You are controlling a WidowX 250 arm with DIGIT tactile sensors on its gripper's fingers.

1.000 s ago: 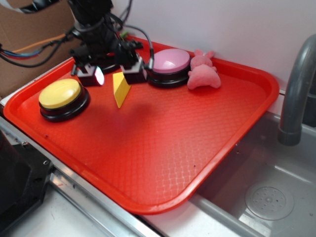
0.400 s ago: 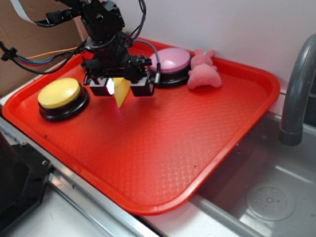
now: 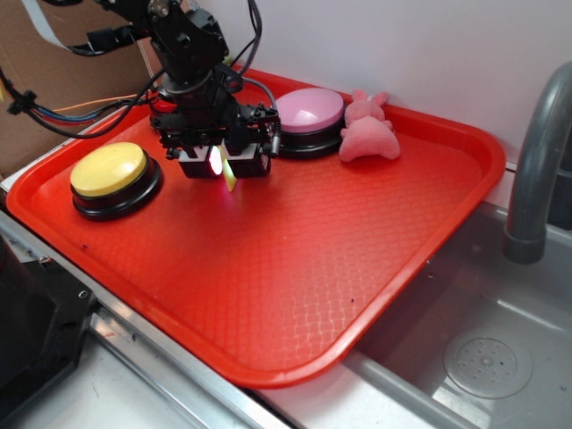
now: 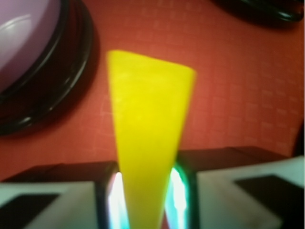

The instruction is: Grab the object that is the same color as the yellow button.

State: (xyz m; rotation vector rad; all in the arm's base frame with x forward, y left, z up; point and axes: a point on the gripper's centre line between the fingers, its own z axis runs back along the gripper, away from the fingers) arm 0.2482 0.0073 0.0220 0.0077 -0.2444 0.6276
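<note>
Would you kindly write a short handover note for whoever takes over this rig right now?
Gripper: down on the red tray, fingers on either side of the yellow wedge; the wrist view shows both pads against it.
Wedge: between the yellow button and the pink button, standing on the tray as far as I can tell.
Done: approach and closing on the wedge.
Left: confirm the grip and lift.

Wedge [image 3: 230, 172] between claw [image 3: 223, 162] fingers, on tray [image 3: 295, 268], yellow button [image 3: 110, 172] left, pink button [image 3: 308, 112] behind-right
</note>
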